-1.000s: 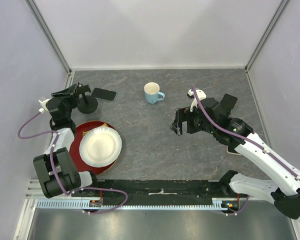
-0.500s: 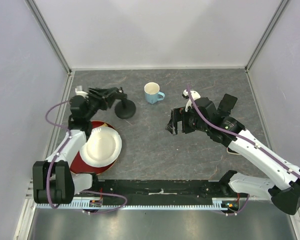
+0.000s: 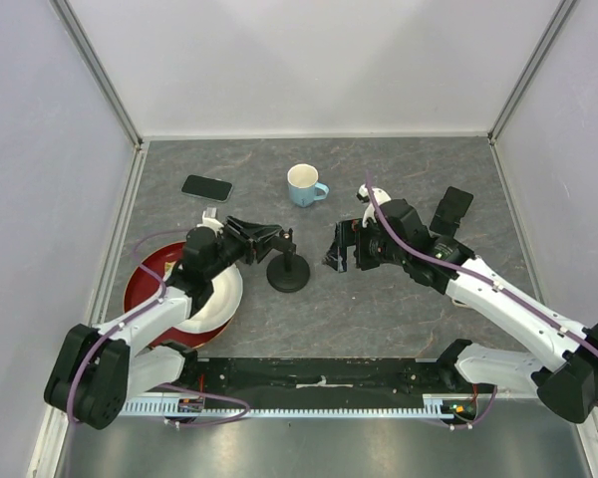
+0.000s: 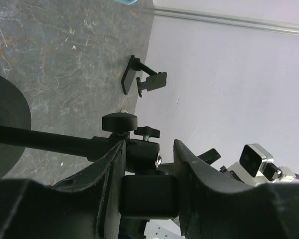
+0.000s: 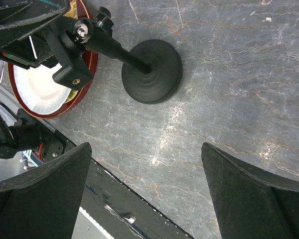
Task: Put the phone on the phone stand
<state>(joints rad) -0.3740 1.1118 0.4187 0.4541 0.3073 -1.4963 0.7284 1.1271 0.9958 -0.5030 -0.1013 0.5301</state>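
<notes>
The black phone (image 3: 207, 187) lies flat on the table at the far left, with no gripper near it. The black phone stand (image 3: 288, 276) has a round base near the table's middle, and its post stands upright. My left gripper (image 3: 266, 237) is shut on the stand's head block (image 4: 148, 191); the left wrist view shows its fingers (image 4: 109, 169) pressing both sides. My right gripper (image 3: 343, 249) is wide open and empty, just right of the stand. The stand's base (image 5: 152, 64) also shows in the right wrist view, above that gripper (image 5: 149, 199).
A light-blue mug (image 3: 304, 185) stands at the far middle. A red plate (image 3: 140, 284) holding a white plate (image 3: 224, 294) sits at the near left under my left arm. A black clip-like object (image 3: 451, 211) lies at the right, behind my right arm.
My left gripper carried the stand from beside the phone at the far left to the table's middle. The phone stayed put. My right gripper drifted slightly left toward the stand.
</notes>
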